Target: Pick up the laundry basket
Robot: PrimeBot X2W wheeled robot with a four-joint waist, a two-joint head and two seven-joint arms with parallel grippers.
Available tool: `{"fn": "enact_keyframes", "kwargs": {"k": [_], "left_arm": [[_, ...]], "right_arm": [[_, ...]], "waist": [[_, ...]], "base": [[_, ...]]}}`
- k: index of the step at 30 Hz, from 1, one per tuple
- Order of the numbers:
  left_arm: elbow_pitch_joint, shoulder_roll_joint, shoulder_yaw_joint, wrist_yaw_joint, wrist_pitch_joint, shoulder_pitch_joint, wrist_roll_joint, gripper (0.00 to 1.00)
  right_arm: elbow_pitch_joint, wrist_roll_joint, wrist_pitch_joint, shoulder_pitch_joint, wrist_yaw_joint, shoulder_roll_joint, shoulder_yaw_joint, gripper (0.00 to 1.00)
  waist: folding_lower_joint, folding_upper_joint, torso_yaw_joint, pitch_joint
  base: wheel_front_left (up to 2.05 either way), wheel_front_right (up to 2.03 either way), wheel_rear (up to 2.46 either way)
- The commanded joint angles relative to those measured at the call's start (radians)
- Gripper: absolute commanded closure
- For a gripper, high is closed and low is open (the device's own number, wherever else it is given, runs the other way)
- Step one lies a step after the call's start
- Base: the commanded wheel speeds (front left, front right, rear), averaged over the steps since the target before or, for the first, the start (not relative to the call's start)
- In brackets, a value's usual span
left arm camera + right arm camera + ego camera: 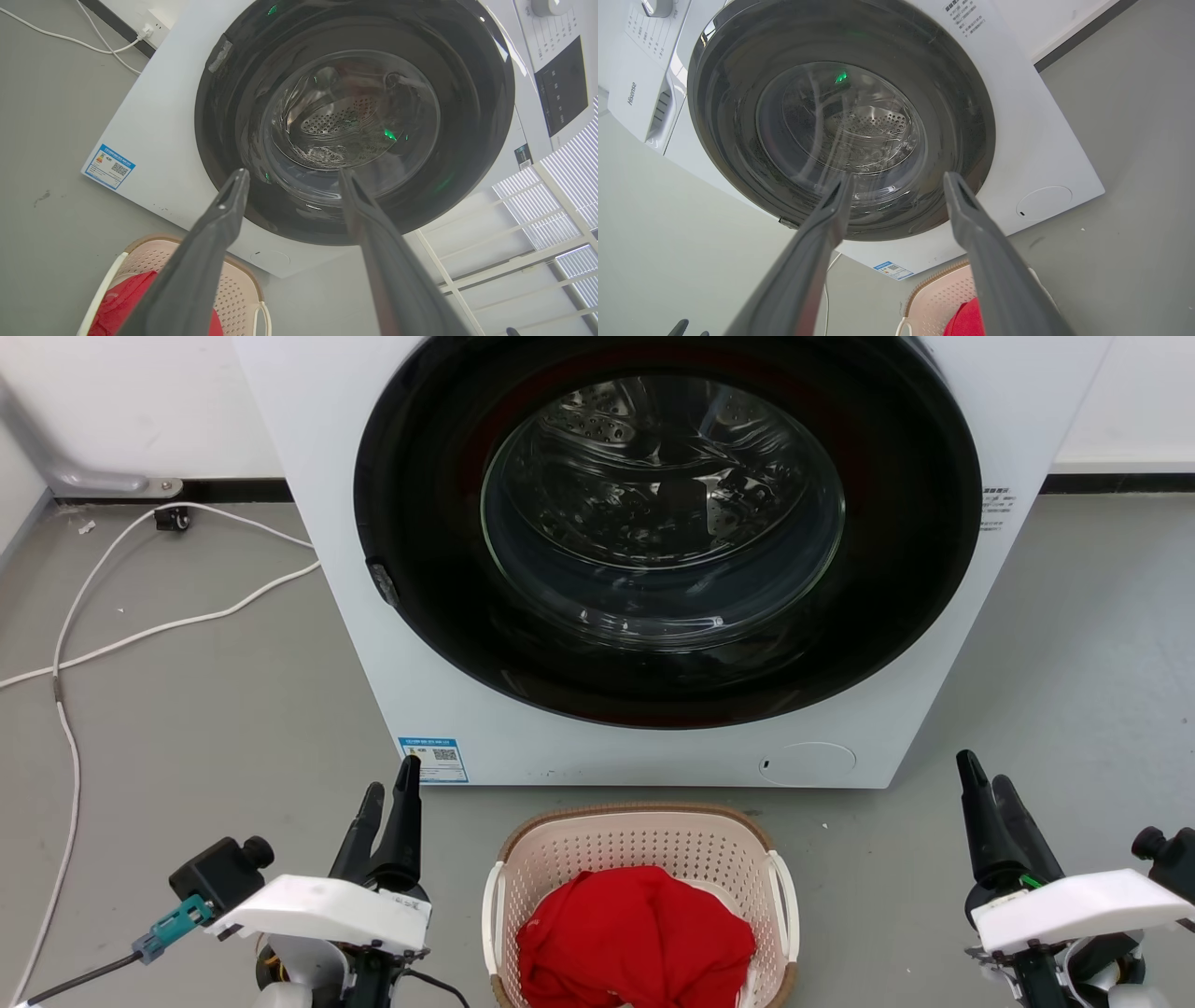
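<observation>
Pale pink-beige perforated plastic laundry basket (644, 845): between left claw (392, 777) and right claw (985, 770), both released. Likely light, rigid; grasp white side handles (488, 905).

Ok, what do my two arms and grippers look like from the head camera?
Each arm ends in two long, dark grey, tapering fingers. The left gripper has a white angular wrist cover, a black knobbed module and a teal connector with a dark cable. The right gripper has a matching white cover, with a small green wire at the finger base.
</observation>
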Motion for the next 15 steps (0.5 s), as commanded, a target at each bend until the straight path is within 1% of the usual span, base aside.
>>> {"fn": "enact_keyframes", "kwargs": {"k": [1, 15], "left_arm": [[-0.011, 0.004, -0.005, -0.003, -0.010, -0.025, 0.028, 0.00], [-0.001, 0.005, -0.037, -0.003, -0.052, -0.036, 0.223, 0.00]], "right_arm": [[-0.020, -0.030, 0.000, -0.007, 0.001, -0.001, 0.002, 0.00], [-0.049, -0.233, -0.001, 0.001, 0.002, 0.000, 0.010, 0.00]], "waist": [[0.0000, 0.0000, 0.000, 0.000], [0.0000, 0.0000, -0.001, 0.004]], "base": [[0.00, 0.00, 0.00], [0.00, 0.00, 0.00]]}}
